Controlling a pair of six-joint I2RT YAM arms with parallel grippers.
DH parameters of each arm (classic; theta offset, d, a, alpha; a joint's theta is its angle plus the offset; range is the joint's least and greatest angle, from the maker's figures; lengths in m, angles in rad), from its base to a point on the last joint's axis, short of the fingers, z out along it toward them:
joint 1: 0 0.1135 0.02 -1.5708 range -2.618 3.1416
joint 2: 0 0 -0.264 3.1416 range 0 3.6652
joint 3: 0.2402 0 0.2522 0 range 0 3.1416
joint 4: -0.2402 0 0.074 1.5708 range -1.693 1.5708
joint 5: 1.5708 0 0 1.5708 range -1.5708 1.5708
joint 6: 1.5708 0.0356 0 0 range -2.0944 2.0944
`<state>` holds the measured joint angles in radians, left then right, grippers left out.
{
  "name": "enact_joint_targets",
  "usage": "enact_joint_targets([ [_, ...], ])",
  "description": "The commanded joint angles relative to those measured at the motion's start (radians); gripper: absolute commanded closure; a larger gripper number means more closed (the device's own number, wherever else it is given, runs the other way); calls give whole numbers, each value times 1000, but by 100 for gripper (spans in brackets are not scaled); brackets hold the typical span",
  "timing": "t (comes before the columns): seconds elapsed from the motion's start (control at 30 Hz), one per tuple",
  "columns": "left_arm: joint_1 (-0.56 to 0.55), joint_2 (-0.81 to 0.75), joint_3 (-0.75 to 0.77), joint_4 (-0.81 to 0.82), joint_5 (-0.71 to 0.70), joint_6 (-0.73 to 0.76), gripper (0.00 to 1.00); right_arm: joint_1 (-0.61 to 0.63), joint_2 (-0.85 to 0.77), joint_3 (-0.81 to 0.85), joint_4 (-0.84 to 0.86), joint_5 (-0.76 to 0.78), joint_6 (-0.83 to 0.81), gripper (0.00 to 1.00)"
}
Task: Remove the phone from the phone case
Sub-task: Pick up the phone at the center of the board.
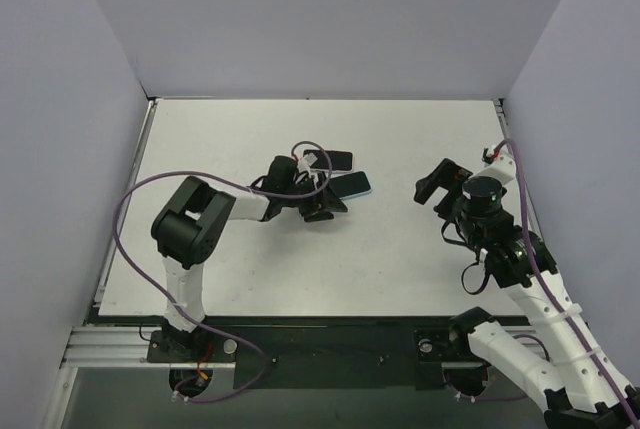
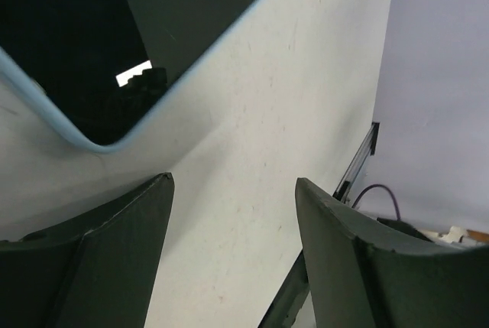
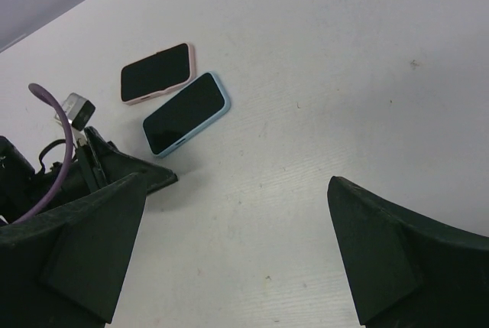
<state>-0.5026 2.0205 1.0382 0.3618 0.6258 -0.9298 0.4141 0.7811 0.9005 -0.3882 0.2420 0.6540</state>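
Note:
A phone in a light blue case [image 1: 353, 185] lies screen up near the middle of the table. It also shows in the right wrist view [image 3: 186, 113] and at the top left of the left wrist view [image 2: 114, 37]. A second phone in a pink case [image 1: 339, 160] lies just behind it and also shows in the right wrist view [image 3: 155, 73]. My left gripper [image 1: 328, 205] is open and empty, low over the table right beside the blue-cased phone's near end [image 2: 233, 183]. My right gripper [image 1: 435, 207] is open and empty above the table, to the right of both phones [image 3: 237, 190].
The white table [image 1: 300, 269] is bounded by grey walls on the left, back and right. A black rail [image 2: 355, 164] runs along the table edge. The left arm's purple cable [image 1: 130, 219] loops over the left side.

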Motion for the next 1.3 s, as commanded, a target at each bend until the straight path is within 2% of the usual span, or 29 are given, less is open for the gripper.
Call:
enact_joint_targets([
  [0.0,-31,-115,2,-97,-139,155,25,5,-37,-3,-29,83,-10,0],
  [0.17,-21,-152,149,-360,-296,351,25,5,-25,3,-51,98,-14,0],
  [0.27,-22,-129,305,-503,-353,512,25,3,-25,9,-51,91,-17,0],
  [0.47,-27,102,718,-829,-419,801,23,2,-65,41,-75,74,-27,0],
  [0.57,-25,252,934,-973,-404,844,23,-1,-100,44,-75,79,-40,0],
  [0.7,-33,369,1081,-1067,-382,852,22,-3,-137,49,-86,97,-70,0],
  [1.03,-59,353,964,-983,-351,824,23,-5,-151,63,-90,131,-86,0],
  [1.27,-62,268,829,-882,-345,781,21,-5,-118,60,-86,118,-82,0],
])
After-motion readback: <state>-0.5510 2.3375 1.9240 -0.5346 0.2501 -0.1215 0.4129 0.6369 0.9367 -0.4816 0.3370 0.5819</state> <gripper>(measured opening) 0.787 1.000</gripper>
